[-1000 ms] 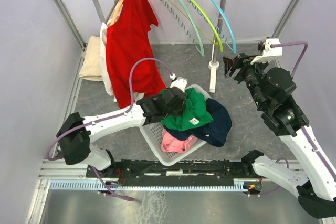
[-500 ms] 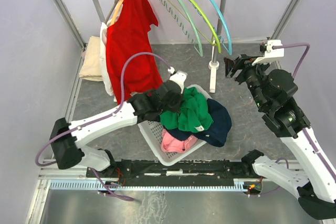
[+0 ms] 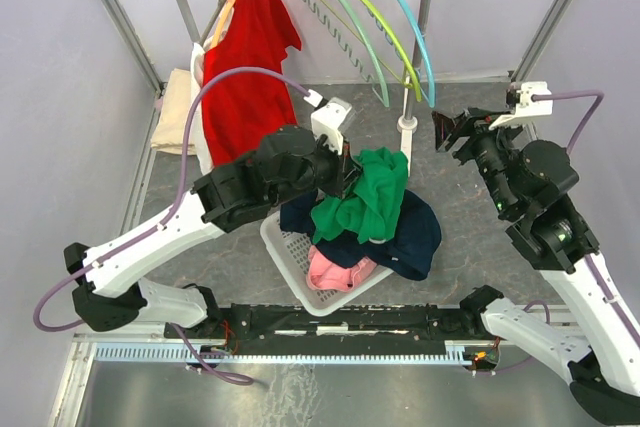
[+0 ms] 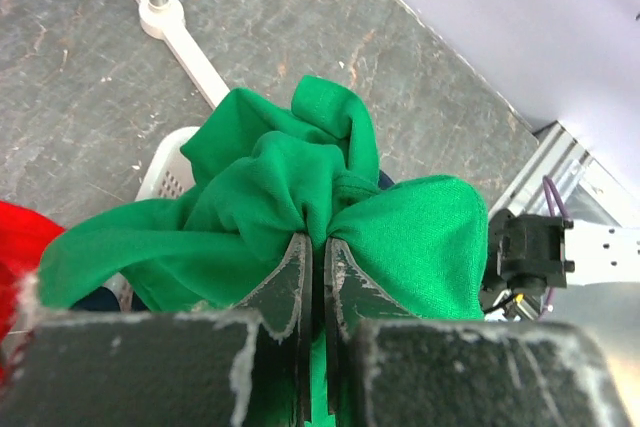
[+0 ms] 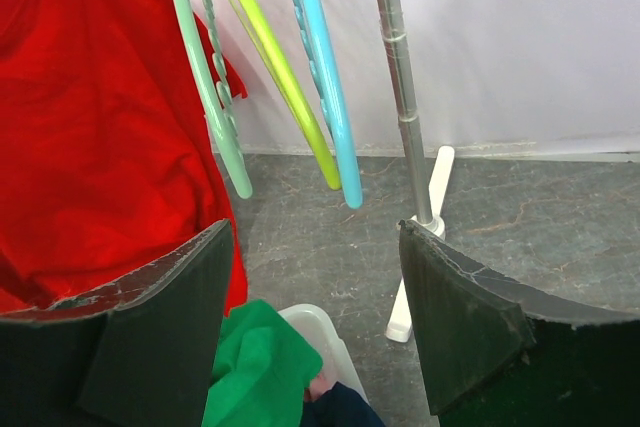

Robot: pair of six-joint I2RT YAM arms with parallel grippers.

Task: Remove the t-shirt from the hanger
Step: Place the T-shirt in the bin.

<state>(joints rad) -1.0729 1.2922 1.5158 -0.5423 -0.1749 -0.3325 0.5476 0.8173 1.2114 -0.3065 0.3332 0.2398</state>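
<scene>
Green shirt above white basket rim

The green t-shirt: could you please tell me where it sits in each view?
Top external: green t-shirt at centre, above the basket.
Left wrist: t-shirt fills the centre, pinched in the shut left gripper.
Right wrist: t-shirt at the bottom edge, left of centre.
Shared landmark: rack's white foot.

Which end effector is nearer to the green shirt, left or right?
Left. The left end effector is shut on the green shirt over the basket; the right end effector is open, apart from it, near the rack pole.
</scene>
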